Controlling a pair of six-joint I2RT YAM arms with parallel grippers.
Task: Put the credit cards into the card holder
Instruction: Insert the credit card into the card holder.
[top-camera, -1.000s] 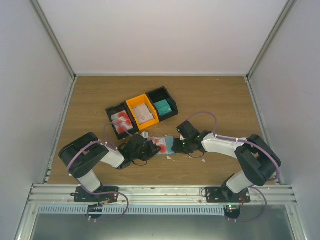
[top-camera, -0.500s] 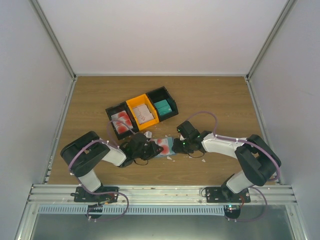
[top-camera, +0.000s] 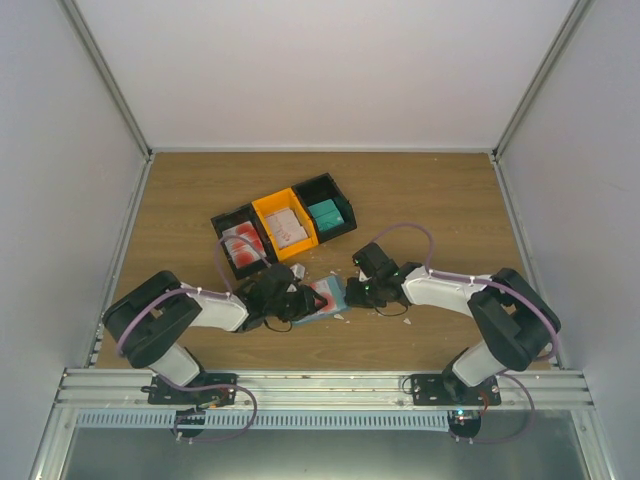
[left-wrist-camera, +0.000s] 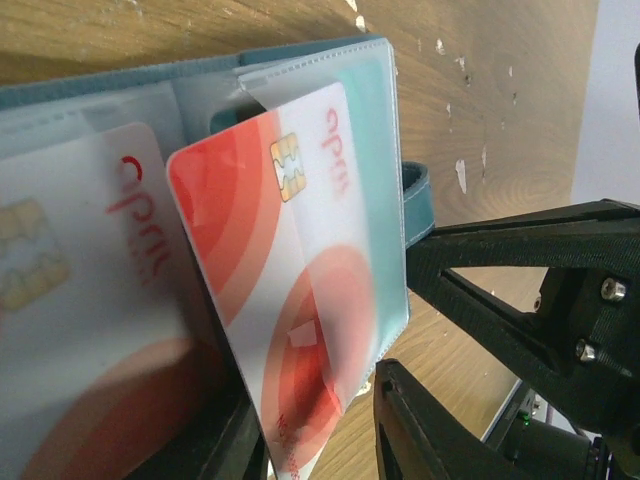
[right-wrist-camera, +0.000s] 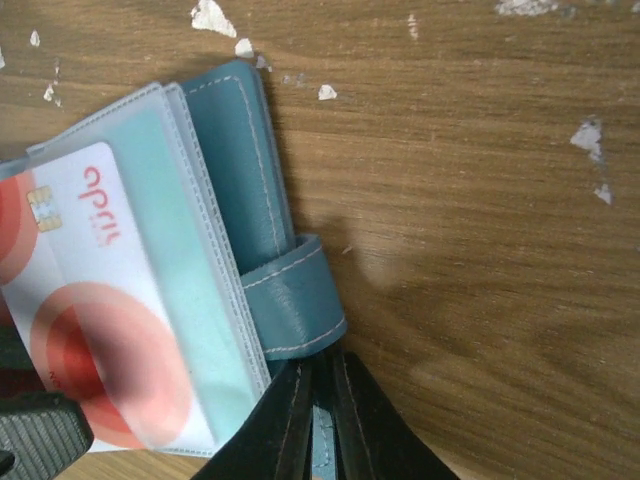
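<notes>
Left gripper (left-wrist-camera: 320, 445): opening around the lower end of a credit card (left-wrist-camera: 290, 250), one dark finger on each side of it.
Credit card: red and white, chip uppermost, tilted; upper part pushed under the clear sleeve (left-wrist-camera: 375, 150) of the card holder (right-wrist-camera: 235, 150), lower end sticking out of the holder's edge.
Right gripper (right-wrist-camera: 318, 400): pinched almost fully together on a thin teal edge of the card holder, just below the holder's strap (right-wrist-camera: 295, 300).
Card holder: blue-teal, lying open and flat on the wooden table (right-wrist-camera: 480, 200), between the two grippers and touched by both.
Second card (left-wrist-camera: 90, 300): already inside the holder, in the sleeve next to the one being filled, blurred behind plastic.
White scraps (right-wrist-camera: 208, 15): scattered on the wood close around the holder.
Orange bin (top-camera: 263, 225): beyond the holder, away from the arm bases, pale cards inside.
Left black bin (top-camera: 218, 224): touching the orange bin, beyond the holder's left end, red and white cards inside.
Right black bin (top-camera: 312, 184): farthest beyond the holder, with a brighter teal stack (top-camera: 324, 212) in it.
</notes>
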